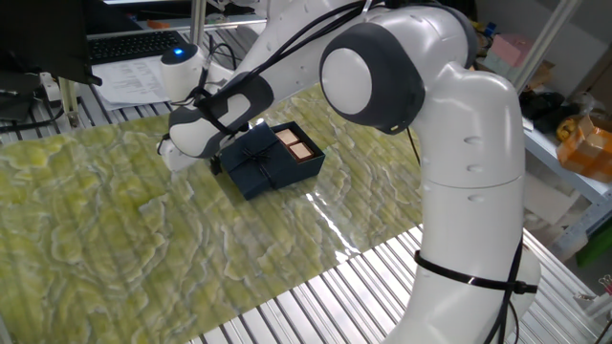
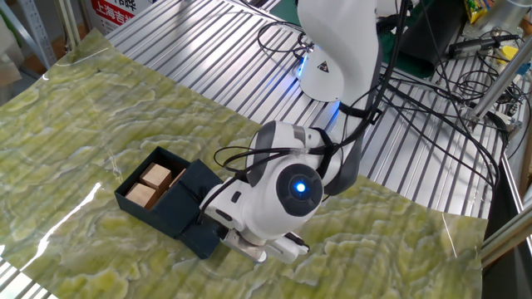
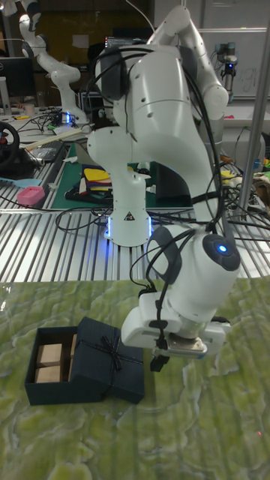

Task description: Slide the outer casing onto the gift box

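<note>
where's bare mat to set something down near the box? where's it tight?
Free: the green mat in front of the outer casing toward the table's near edge, and the stretch beyond the gift box on its open end. Crowded: the casing's closed end, where the gripper and wrist hang low beside it.

We see our gripper [image 3: 159, 363] low over the mat [image 3: 225, 435], just beside the outer casing [image 3: 109, 361]. The casing sits partly over the gift box [image 3: 46, 366], whose uncovered end lies on the side away from the gripper.
</note>
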Robot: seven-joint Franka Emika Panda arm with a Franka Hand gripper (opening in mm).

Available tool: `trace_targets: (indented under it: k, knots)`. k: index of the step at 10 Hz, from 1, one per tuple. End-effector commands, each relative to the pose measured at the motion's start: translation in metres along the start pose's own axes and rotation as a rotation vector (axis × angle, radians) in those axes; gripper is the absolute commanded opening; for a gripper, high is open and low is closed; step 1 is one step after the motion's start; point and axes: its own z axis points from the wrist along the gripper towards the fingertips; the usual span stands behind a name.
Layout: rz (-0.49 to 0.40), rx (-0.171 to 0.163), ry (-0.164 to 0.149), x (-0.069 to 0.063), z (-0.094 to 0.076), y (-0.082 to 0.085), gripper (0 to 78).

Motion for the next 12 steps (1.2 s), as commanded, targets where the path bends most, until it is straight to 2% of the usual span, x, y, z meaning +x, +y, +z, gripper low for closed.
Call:
trace_targets:
  k: [1, 3, 6, 10, 12]
  knots:
    - [0.0, 0.0, 0.0, 0.0, 0.004, -0.001, 0.0]
    - [-0.011, -0.001, 0.007, 0.003, 0.015, -0.006, 0.0]
    - [-0.006, -0.004, 0.027, 0.015, 0.014, -0.004, 0.0]
    - [0.002, 0.027, 0.037, 0.015, 0.012, -0.006, 0.0]
    - [0.002, 0.029, 0.037, 0.015, 0.012, -0.006, 0.0]
